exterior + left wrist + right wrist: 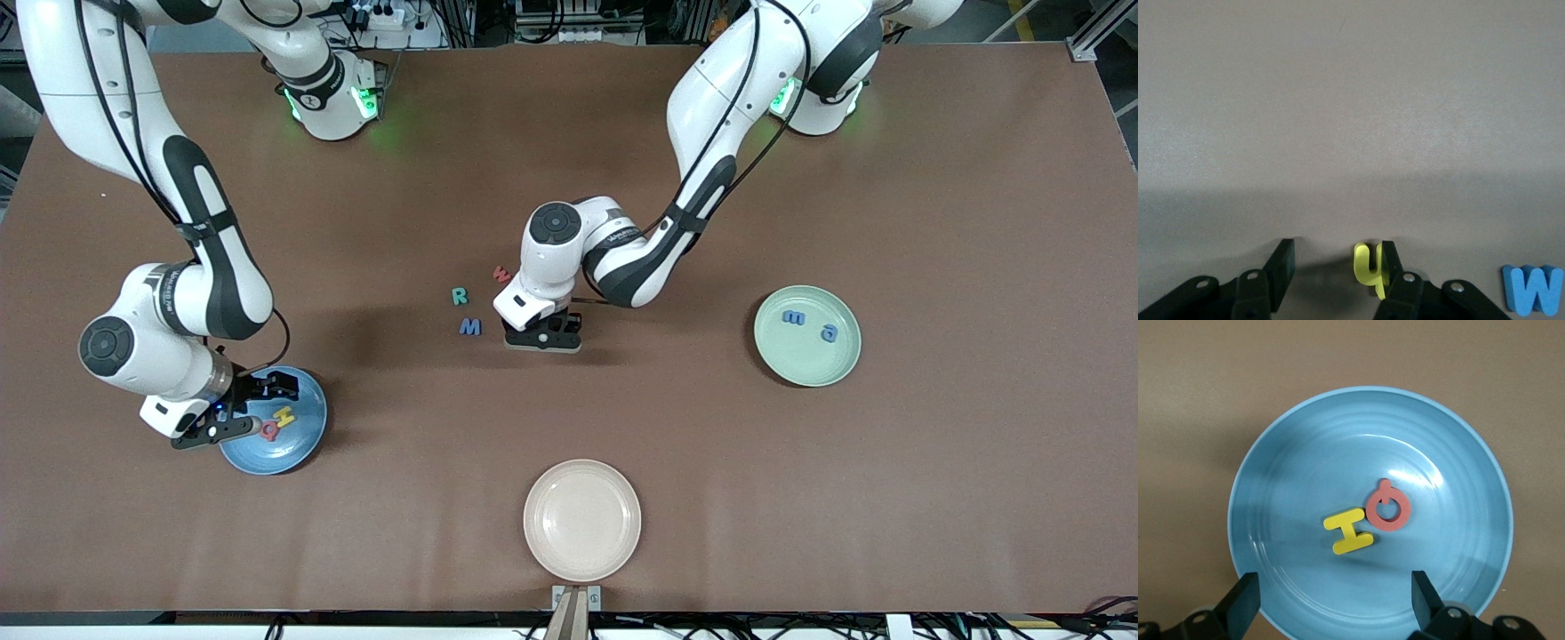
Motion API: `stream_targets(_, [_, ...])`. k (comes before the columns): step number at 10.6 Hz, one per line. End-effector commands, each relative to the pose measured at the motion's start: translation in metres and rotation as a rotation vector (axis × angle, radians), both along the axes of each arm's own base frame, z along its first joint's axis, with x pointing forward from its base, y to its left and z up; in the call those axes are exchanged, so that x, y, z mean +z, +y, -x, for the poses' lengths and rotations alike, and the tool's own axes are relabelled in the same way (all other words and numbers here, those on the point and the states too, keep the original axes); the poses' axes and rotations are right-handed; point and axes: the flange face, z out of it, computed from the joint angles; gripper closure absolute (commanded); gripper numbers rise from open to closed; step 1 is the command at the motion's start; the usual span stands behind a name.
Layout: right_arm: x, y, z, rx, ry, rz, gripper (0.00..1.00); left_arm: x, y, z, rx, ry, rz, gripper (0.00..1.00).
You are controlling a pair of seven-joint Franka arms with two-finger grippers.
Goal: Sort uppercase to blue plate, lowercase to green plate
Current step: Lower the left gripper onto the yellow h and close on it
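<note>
The right gripper (238,416), fingers apart, hangs over the blue plate (302,449), which holds the yellow H (284,415) and red Q (269,430). Mid-desk, R (460,296), M (470,327) and w (502,274) await; the left gripper (542,338) straddles the yellow h (1368,265), half open. The green plate (827,369) holds two blue lowercase letters (809,324).

We see the left gripper (1331,270) low over the brown table (1351,120), jaws parted. The yellow h (1367,265) lies flat, touching one finger (1395,273); the second finger stands apart. A blue M (1533,289) lies nearby.
</note>
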Motion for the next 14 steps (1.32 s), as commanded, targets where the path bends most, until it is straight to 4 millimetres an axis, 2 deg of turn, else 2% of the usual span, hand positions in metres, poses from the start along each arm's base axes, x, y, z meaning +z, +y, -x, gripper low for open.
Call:
stream_targets(1, [0.000,-0.001,-0.002,0.014,0.004,0.000,0.00,0.003,-0.010,0.000,-0.030,-0.051,-0.016,0.39])
stream_targets(4, [0.000,-0.001,-0.002,0.014,0.004,0.000,0.00,-0.006,-0.019,0.015,-0.053,-0.054,-0.063,0.39])
stream_targets(7, [-0.001,-0.001,-0.002,0.014,0.006,0.000,0.00,-0.017,-0.020,0.020,-0.058,-0.062,-0.092,0.40])
stream_targets(8, [-0.001,-0.001,-0.002,0.014,0.006,0.000,0.00,-0.016,-0.020,0.016,-0.052,-0.075,-0.102,0.41])
stream_targets(10, [-0.001,-0.001,-0.002,0.013,0.006,0.000,0.00,-0.016,-0.017,0.013,-0.046,-0.071,-0.116,0.55])
stream_targets(14, [-0.001,-0.001,-0.002,0.010,0.006,0.000,0.00,-0.009,-0.011,0.003,-0.035,-0.087,-0.115,0.54])
